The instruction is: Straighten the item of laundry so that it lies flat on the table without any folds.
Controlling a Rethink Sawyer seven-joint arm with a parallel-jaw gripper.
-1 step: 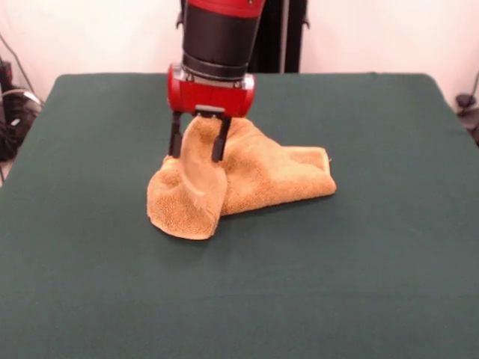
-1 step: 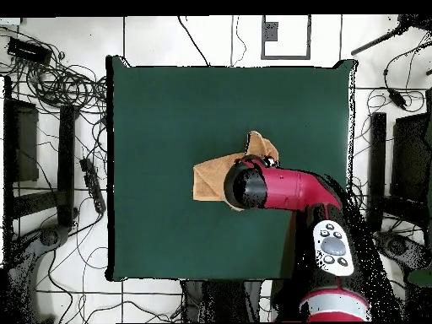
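Orange-tan towel (image 1: 247, 176) sits bunched and folded mid-table (image 1: 359, 284), so flattening is barely started. Gripper (image 1: 198, 146) has its jaws open around a raised fold, most unfolding left.

Off the tabletop's left edge in the overhead view we see a tangle of black cables (image 2: 63, 84) spread over the white tiled floor (image 2: 152, 38). A dark stand (image 2: 34, 181) sits further out on that side. Beyond the tabletop's far edge a grey square plate (image 2: 285, 35) lies on the floor. Off the right edge stands a black upright piece (image 2: 377, 164). In the front view, we see a white wall (image 1: 97, 34) and more black cables (image 1: 13, 112).
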